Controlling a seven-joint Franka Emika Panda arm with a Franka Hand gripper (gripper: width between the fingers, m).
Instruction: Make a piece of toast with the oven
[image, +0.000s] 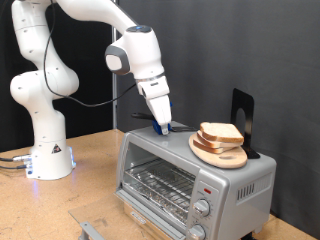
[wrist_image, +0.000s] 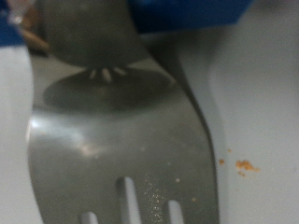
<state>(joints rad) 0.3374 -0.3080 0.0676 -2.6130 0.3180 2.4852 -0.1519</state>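
Hovering low on the oven (image: 190, 180) roof's rear edge, gripper (image: 160, 124) meets a slotted spatula (wrist_image: 121, 140), grip unclear; stack of toast (image: 220, 134) sits on wooden plate (image: 217, 155) just beside, door down

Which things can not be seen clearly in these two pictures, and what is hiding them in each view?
- Gripper: in the exterior view its fingertips are too small to tell open from shut, or what they touch on the oven.
- Blue object beside the gripper: too small to identify.
- Slotted spatula: fills much of the blurred wrist view; its handle is cut off by the edge.
- Stack of toast on the wooden plate: absent from the wrist view.
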